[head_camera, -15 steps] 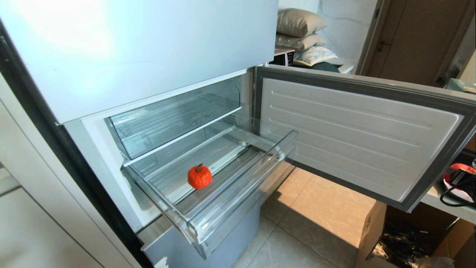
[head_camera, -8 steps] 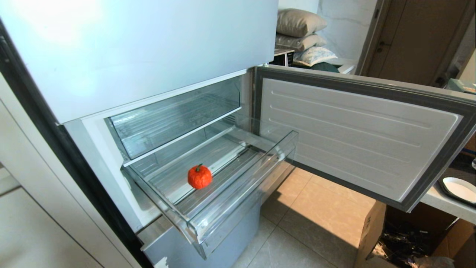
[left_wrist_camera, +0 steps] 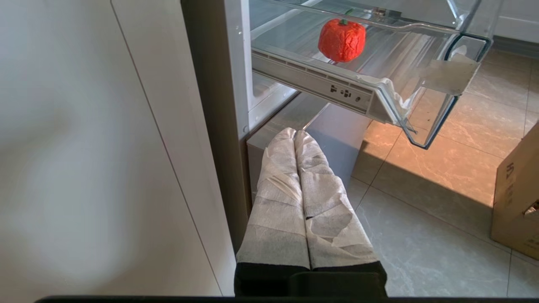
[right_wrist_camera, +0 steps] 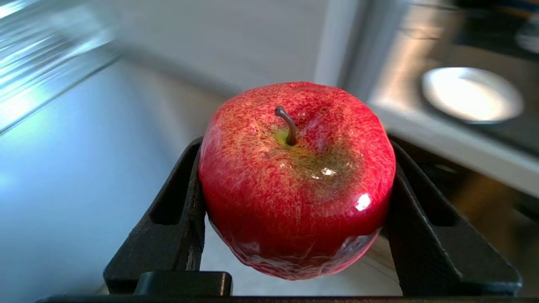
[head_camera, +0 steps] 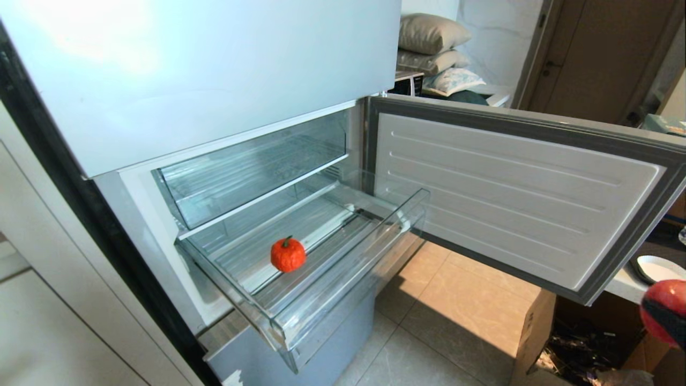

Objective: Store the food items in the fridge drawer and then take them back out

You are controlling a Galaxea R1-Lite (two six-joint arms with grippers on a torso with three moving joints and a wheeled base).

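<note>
One fridge (head_camera: pixel 203 75) fills the left and centre of the head view, with its upper door closed. One lower door (head_camera: pixel 514 198) stands swung open to the right, its ribbed white inner panel facing the camera.

Two clear compartments are visible inside. The upper one (head_camera: pixel 252 166) is the deeper compartment with white trim and sits pushed in. Below it, the one fridge drawer (head_camera: pixel 343 279) is pulled out over the tiled floor (head_camera: pixel 450 327); it is wide, shallow and ribbed, with a thick clear front lip.

One cardboard box (head_camera: pixel 536 332) stands on the floor under the open door. Three pillows (head_camera: pixel 431 32) are stacked in the background. One white dish (head_camera: pixel 656 267) rests on a ledge at the right edge.

Food items counted: two. One bell pepper, bumpy and orange-red with a green stem, sits on the drawer floor near the middle, toward the front. One apple (right_wrist_camera: pixel 297 176), smooth and shiny red, is outside the drawer, at the lower right edge of the head view, below the open door.

The right gripper (right_wrist_camera: pixel 294 219) grasps the apple, one black finger pressed against each side, stem facing the wrist camera.

The left gripper (left_wrist_camera: pixel 297 139) hangs low beside the fridge base, below the drawer, its two wrapped fingers (left_wrist_camera: pixel 278 202) pressed together and holding nothing.
</note>
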